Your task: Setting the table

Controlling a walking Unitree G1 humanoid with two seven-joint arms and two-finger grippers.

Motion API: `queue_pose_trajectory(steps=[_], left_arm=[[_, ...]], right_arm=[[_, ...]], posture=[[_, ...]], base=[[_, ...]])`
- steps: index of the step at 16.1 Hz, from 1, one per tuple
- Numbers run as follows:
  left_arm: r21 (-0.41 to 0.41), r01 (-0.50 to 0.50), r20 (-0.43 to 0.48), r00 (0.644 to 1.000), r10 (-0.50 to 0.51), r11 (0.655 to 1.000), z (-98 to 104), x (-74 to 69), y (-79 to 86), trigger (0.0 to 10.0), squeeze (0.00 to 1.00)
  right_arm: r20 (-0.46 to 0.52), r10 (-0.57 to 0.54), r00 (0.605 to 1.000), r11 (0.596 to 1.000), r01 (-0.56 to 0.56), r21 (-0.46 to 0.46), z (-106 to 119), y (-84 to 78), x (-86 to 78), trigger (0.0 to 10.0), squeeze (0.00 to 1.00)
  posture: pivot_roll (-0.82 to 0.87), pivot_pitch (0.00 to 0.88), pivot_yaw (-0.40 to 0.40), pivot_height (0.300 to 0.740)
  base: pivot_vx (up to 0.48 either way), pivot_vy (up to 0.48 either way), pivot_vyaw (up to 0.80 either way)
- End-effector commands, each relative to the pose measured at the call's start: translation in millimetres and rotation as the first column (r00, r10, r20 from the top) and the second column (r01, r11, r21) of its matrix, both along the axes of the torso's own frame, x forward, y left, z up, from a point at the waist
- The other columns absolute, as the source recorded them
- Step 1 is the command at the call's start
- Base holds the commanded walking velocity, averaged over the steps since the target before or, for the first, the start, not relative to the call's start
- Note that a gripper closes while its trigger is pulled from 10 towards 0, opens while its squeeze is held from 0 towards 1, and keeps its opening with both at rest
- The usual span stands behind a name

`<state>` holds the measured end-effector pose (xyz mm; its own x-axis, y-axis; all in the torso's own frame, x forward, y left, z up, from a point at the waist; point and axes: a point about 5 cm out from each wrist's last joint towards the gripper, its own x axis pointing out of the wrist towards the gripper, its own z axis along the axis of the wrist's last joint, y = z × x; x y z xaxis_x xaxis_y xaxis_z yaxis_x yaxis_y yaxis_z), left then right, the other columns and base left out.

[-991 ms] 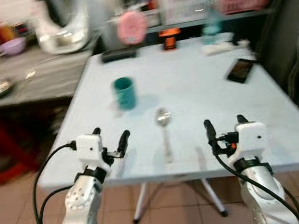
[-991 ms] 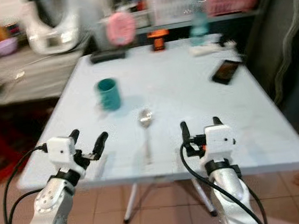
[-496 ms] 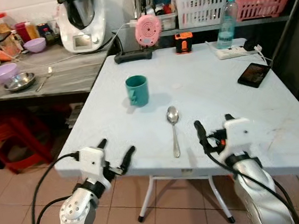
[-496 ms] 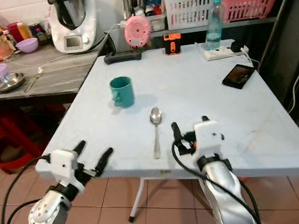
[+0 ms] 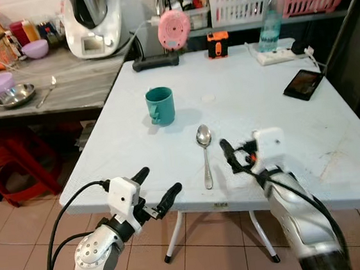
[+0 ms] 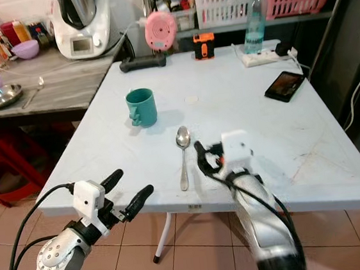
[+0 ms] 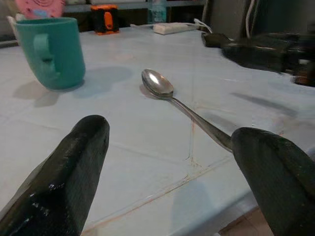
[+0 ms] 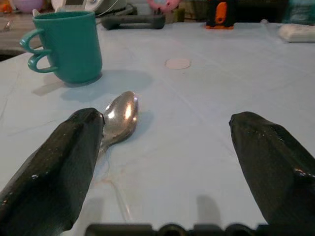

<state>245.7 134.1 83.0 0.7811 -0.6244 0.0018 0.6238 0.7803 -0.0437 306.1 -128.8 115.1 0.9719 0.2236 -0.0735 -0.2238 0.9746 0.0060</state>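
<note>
The spoon (image 5: 204,155) is lying flat on the table (image 5: 333,125) just below the teal mug (image 5: 161,106); thin, stiff and slippery, it is probably best pinched mid-handle. The right gripper (image 5: 243,155) is hovering beside it, spread wide and empty. The left gripper (image 5: 157,192) is waiting empty with its claw gaping off the near edge; its wrist view is looking along the handle, while the head views are taking in the phone (image 5: 303,84)

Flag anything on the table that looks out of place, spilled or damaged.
Nothing spilled or broken. The teal mug stands upright, and the spoon lies flat. A phone and power strip look odd for a set table.
</note>
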Motion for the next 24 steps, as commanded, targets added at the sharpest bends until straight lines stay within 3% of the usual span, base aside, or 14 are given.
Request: queue_pose_trajectory(steps=[1, 7, 10, 14, 15, 24], left_arm=[[0.014, 0.017, 0.007, 1.000, -0.017, 1.000, 3, 0.5, 1.2, 10.0, 0.00], [0.042, -0.007, 0.006, 1.000, 0.007, 0.999, 1, 3.3, 9.1, 10.0, 0.00], [0.044, -0.005, 0.003, 1.000, 0.005, 0.999, 1, 3.2, 9.7, 10.0, 0.00], [0.043, 0.000, 0.000, 1.000, 0.000, 0.999, 1, 3.3, 7.9, 10.0, 0.00], [0.040, 0.003, 0.000, 1.000, -0.003, 0.999, 1, 4.1, 6.6, 10.0, 0.00], [0.037, 0.031, -0.021, 0.999, -0.030, 0.999, -1, 5.3, 3.1, 10.0, 0.00]], right_arm=[[-0.017, 0.032, 0.999, 0.999, -0.032, 0.011, 0, 10.9, 4.1, 10.0, 0.00], [-0.116, 0.051, 0.992, 0.996, -0.042, 0.081, -2, 30.1, 21.9, 10.0, 0.00], [-0.177, 0.076, 0.981, 0.996, -0.067, 0.060, -8, 46.3, 24.4, 10.0, 0.00], [-0.213, 0.084, 0.973, 0.996, -0.081, 0.023, -13, 54.1, 21.9, 10.0, 0.00], [-0.233, 0.057, 0.971, 0.998, -0.057, 0.007, -17, 52.0, 22.8, 0.0, 0.00], [-0.325, -0.012, 0.946, 0.998, -0.008, -0.060, -27, 47.6, 33.2, 0.0, 0.00]], posture=[[-0.07, 0.022, 0.102, 0.740], [-0.06, 0.032, 0.104, 0.740], [-0.06, 0.033, 0.106, 0.740], [-0.06, 0.033, 0.106, 0.740], [-0.06, 0.034, 0.106, 0.740], [-0.06, 0.030, 0.113, 0.740]], base=[[0.000, 0.000, 0.00], [0.000, 0.000, 0.00], [0.000, 0.000, 0.00], [0.000, 0.000, 0.00], [0.000, 0.000, 0.00], [0.000, 0.000, 0.00]])
